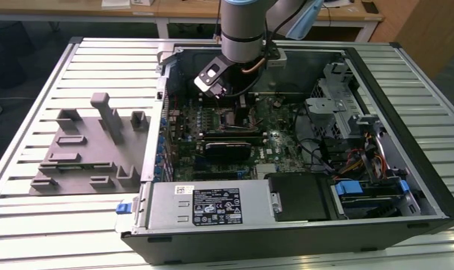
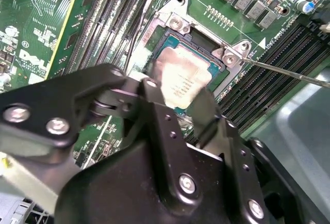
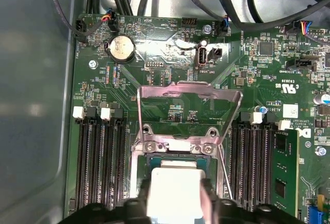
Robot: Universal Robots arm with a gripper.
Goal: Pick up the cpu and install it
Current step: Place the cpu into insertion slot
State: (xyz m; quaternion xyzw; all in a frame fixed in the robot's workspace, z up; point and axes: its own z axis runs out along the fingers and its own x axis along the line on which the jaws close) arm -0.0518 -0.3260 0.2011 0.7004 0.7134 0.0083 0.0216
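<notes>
Silver metal catches the light at the fingertips: the small flat square cpu, shiny on top with a pale green rim, lies directly between the two black fingers of the robot's gripper. The jaws are not yet clamped on it, one finger beside each of two opposite edges, and are still closing. The arm reaches down into the open black computer case, and the gripper hangs over the middle of the green motherboard.

The relation that matters is the chip to the grey metal-framed socket. The cpu sits squarely over the socket opening, and its far edge lies just inside the frame's two screwed tabs. In the first wrist view the cpu is centred between the two banks of long black memory slots. The grip line runs across from one bank toward the other, parallel to the hinge edge of the socket. The thin steel load plate stands swung open on the side away from the gripper body, clear of the chip. The thin wire retention lever juts out to one side, unlatched.

Whether the chip is already bedded flat in the socket cannot be told. Its edges appear aligned with the frame, not skewed.
</notes>
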